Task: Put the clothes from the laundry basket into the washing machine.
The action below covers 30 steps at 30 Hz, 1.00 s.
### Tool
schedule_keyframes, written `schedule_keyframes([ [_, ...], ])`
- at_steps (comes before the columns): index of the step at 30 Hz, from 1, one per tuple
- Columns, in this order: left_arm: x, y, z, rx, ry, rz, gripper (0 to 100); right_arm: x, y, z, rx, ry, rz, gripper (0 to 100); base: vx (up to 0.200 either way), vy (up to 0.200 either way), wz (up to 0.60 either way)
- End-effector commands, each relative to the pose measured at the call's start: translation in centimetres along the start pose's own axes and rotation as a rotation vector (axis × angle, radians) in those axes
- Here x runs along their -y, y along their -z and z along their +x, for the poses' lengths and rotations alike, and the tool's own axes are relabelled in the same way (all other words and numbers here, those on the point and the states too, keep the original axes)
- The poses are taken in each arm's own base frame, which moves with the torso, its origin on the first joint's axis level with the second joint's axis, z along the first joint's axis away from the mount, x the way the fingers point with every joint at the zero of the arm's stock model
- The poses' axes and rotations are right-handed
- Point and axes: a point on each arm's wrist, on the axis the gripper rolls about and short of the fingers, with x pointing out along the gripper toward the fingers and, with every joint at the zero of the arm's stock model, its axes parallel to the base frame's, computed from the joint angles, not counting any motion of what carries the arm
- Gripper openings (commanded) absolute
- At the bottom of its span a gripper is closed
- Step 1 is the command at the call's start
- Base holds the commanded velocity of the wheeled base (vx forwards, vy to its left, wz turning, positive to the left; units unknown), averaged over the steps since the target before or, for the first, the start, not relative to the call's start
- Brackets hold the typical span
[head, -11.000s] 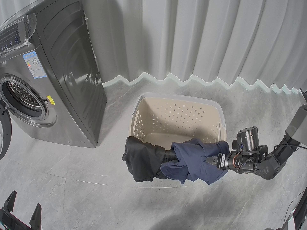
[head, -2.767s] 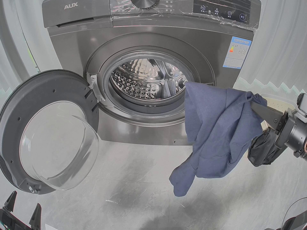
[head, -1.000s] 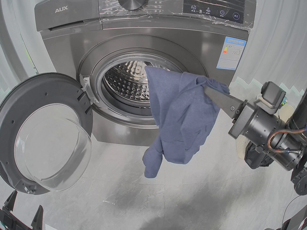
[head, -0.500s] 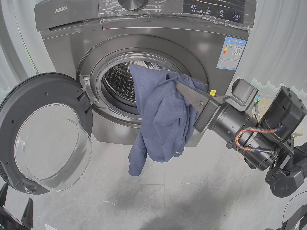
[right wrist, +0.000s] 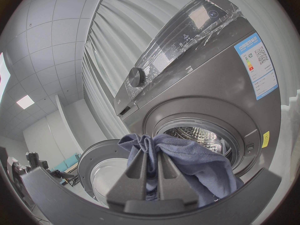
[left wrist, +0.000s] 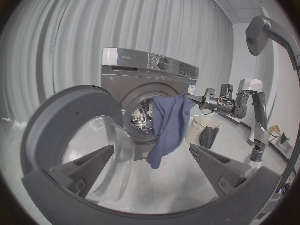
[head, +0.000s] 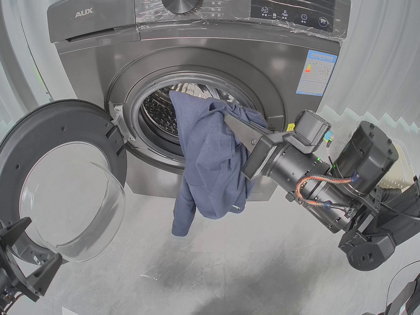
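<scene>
Blue garment (head: 205,154) shifted leftward across washing machine (head: 87,66) opening, clamped in right gripper (head: 229,120), left gripper (head: 45,237) spread open at lower left.

right end effector (head: 227,119) carrying the blue shirt (head: 205,162) further across the washing machine (head: 87,66) opening, left end effector (head: 41,241) rising beside the door (head: 57,123)

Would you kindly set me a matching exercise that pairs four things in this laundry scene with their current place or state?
Things:
1. blue garment
2. washer door
3. left gripper
4. black garment

Places or states:
A. open, gripping nothing
B. hanging over the laundry basket's side
C. swung wide open
D. pinched in the right gripper, in front of the drum opening

Pairs: 1-D, 2-C, 3-A, 4-B
</scene>
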Motion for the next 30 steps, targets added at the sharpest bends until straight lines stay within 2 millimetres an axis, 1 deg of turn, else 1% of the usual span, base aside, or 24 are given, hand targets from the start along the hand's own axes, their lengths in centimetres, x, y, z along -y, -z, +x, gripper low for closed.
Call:
schedule_keyframes([
  [1, -0.8, 0.9, 7.3, -0.186, 0.189, -0.049, 100, 0.5, 1.2, 1.7, 0.020, 0.012, -0.006, 0, 0.000, 0.000, 0.00],
  [5, -0.1, 1.7, 10.1, -0.237, 0.272, -0.054, 100, 0.4, 0.8, 2.1, 0.040, 0.009, -0.005, 0, 0.000, 0.000, 0.00],
  [8, 0.2, 2.4, 11.5, -0.274, 0.301, -0.055, 100, 0.4, 0.6, 2.3, 0.056, 0.006, -0.003, 0, 0.000, 0.000, 0.00],
  [9, 0.2, 2.5, 11.7, -0.280, 0.301, -0.055, 100, 0.4, 0.6, 2.3, 0.058, 0.006, -0.003, 0, 0.000, 0.000, 0.00],
  [10, 0.2, 3.0, 12.4, -0.300, 0.303, -0.057, 100, 0.4, 0.6, 2.5, 0.070, 0.004, -0.004, 0, 0.000, 0.000, 0.00],
  [11, 0.2, 3.0, 12.4, -0.300, 0.303, -0.057, 100, 0.4, 0.6, 2.5, 0.070, 0.004, -0.004, 0, 0.000, 0.000, 0.00],
  [12, 0.2, 3.2, 13.5, -0.305, 0.310, -0.060, 100, 0.3, 0.4, 2.7, 0.085, -0.001, -0.003, 0, 0.000, 0.000, 0.00],
  [15, 0.5, 3.4, 15.2, -0.307, 0.330, -0.070, 100, 0.4, 0.7, 3.0, 0.085, -0.001, 0.003, 0, 0.000, 0.000, 0.00],
  [20, 1.4, 5.0, 16.7, -0.361, 0.378, -0.075, 100, 0.4, 1.0, 3.0, 0.096, -0.007, 0.003, 0, 0.000, 0.000, 0.00],
  [24, 2.1, 5.8, 17.9, -0.386, 0.407, -0.078, 100, 0.4, 1.2, 3.0, 0.091, -0.007, 0.003, 0, 0.000, 0.000, 0.00],
  [25, 2.1, 5.8, 17.9, -0.386, 0.407, -0.078, 100, 0.4, 1.2, 3.0, 0.091, -0.007, 0.003, 0, 0.000, 0.000, 0.00],
  [27, 2.3, 6.8, 18.9, -0.412, 0.413, -0.089, 100, 0.1, 1.7, 3.0, 0.079, -0.012, 0.006, 0, 0.000, 0.000, 0.00],
  [28, 2.3, 7.0, 19.1, -0.417, 0.413, -0.091, 100, 0.1, 1.7, 3.0, 0.079, -0.012, 0.006, 0, 0.000, 0.000, 0.00],
  [30, 2.5, 8.0, 20.1, -0.430, 0.416, -0.091, 100, -0.1, 1.8, 3.0, 0.076, -0.017, 0.008, 0, 0.000, 0.000, 0.00],
])
